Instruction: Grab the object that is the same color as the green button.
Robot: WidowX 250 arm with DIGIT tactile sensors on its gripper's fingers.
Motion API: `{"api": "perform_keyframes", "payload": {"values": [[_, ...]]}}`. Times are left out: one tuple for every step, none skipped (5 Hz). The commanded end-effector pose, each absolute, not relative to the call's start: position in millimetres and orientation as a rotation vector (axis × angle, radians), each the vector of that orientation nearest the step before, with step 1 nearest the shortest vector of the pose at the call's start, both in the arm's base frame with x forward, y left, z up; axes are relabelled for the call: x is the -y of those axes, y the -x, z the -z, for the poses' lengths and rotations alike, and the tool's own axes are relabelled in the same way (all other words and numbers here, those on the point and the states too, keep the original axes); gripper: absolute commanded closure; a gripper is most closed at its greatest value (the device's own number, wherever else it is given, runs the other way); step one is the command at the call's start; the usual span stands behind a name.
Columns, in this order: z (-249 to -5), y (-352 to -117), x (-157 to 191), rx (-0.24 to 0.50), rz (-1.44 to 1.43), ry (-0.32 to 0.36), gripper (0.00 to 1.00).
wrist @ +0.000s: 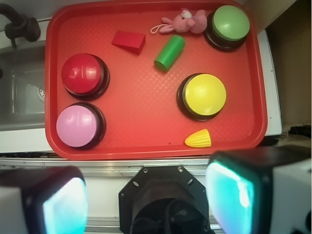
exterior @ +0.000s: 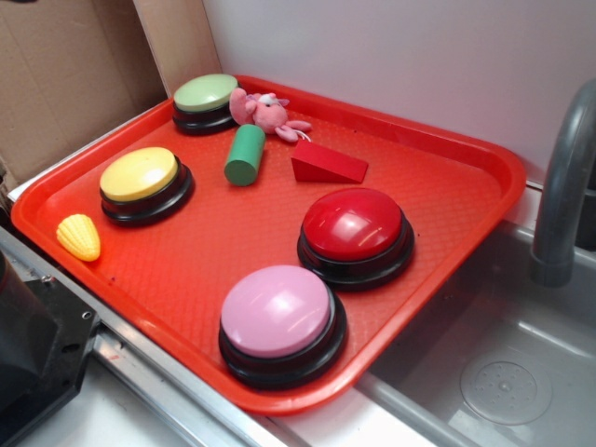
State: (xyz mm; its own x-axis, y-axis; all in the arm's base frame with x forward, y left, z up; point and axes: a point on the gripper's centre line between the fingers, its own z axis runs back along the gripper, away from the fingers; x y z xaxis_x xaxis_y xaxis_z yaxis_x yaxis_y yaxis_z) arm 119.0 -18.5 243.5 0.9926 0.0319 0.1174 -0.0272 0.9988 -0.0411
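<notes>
A small green cylinder (exterior: 245, 155) (wrist: 169, 52) lies on its side on the red tray (exterior: 447, 168) (wrist: 146, 112), toward the back. The pale green button (exterior: 205, 99) (wrist: 229, 24) on a black base sits in the tray's far corner, beyond a pink plush. My gripper (wrist: 146, 200) hangs high above the robot base, off the tray's near edge, far from the cylinder. Its two fingers, with glowing teal pads (wrist: 229, 195), stand wide apart and hold nothing. The exterior view shows no gripper.
On the tray also sit a yellow button (exterior: 142, 179) (wrist: 203, 95), a red button (exterior: 354, 228) (wrist: 83, 74), a pink button (exterior: 277, 317) (wrist: 78, 125), a red wedge (exterior: 326, 164) (wrist: 129, 40), a pink plush (exterior: 265, 112) (wrist: 183, 22) and a toy corn (exterior: 79, 237) (wrist: 199, 139). A sink with faucet (exterior: 563, 186) lies beside the tray.
</notes>
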Motion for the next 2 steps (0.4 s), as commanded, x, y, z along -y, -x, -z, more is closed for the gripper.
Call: {"api": "perform_keyframes", "payload": {"values": [[-244,-119,18,0.118,-0.030,0.039,0.00],[-224,-145,16,0.105,-0.144,0.094,0.00]]}}
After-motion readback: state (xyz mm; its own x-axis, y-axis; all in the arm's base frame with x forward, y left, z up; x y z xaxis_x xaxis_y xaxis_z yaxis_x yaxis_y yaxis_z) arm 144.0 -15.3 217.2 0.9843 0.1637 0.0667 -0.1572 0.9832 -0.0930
